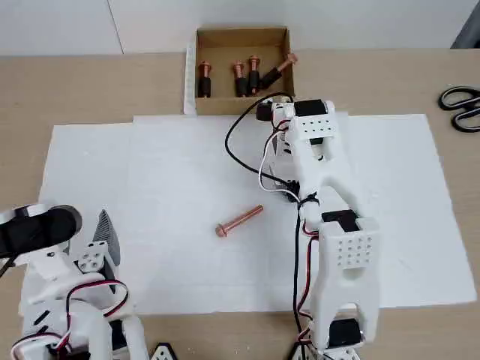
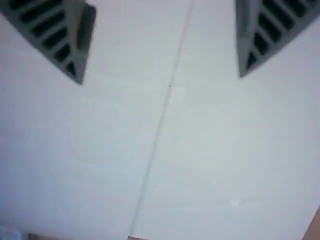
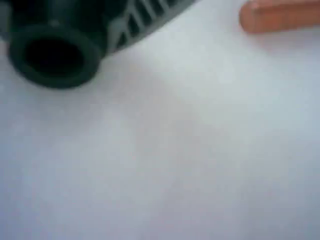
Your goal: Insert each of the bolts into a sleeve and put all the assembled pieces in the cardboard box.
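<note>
The cardboard box (image 1: 193, 71) sits at the middle of the tabletop's (image 1: 75, 82) far edge, just beyond a white paper sheet (image 1: 150, 180) that covers most of the surface. Four assembled pieces (image 1: 241, 79), copper bolts pushed into black sleeves, are in the box. Three lie roughly side by side and the fourth is tilted toward the box's right wall.

One loose bolt (image 1: 240, 220) lies on the sheet near the middle of the tabletop, at a slant, touching nothing. Its copper end (image 3: 280, 16) shows in the right wrist view.

The right arm reaches from the near edge toward the box. Its pincer (image 3: 125, 22) looks clamped on a black sleeve (image 3: 52, 55), whose open bore faces the camera just above the paper, a little apart from the bolt's end.

The left pincer (image 2: 160, 75) hangs over the sheet by the near left corner, its ribbed fingers (image 2: 65, 35) spread wide apart with nothing between them. A seam in the paper runs beneath it.

A pair of scissors (image 1: 461, 105) lies at the right edge, toward the far side.
</note>
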You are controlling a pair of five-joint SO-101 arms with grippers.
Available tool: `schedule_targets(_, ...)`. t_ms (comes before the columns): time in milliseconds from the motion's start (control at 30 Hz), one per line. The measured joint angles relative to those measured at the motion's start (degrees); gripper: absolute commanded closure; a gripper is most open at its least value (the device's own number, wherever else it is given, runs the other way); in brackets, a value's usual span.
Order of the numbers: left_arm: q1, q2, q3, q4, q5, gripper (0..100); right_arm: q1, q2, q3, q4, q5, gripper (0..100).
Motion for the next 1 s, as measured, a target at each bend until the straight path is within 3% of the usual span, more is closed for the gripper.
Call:
schedule_targets(300,0.0,0.0,0.0,0.0,0.0,81,-0.1,-1.9,-2.4,4.3,0.0,99.5)
schedule_targets(533,0.0,3.7,0.0,-1.1,-5.9,81,1.1,-12.0,-2.9,5.1,0.0,99.5)
schedule_targets(800,1.8,29.1,-11.3,-5.9,-6.0,81,5.4,-19.9,-2.9,5.5,0.0,99.5)
schedule_targets(1000,16.2,53.5,-25.4,-2.3,-5.9,81,7.3,-20.5,-2.9,5.5,0.0,99.5)
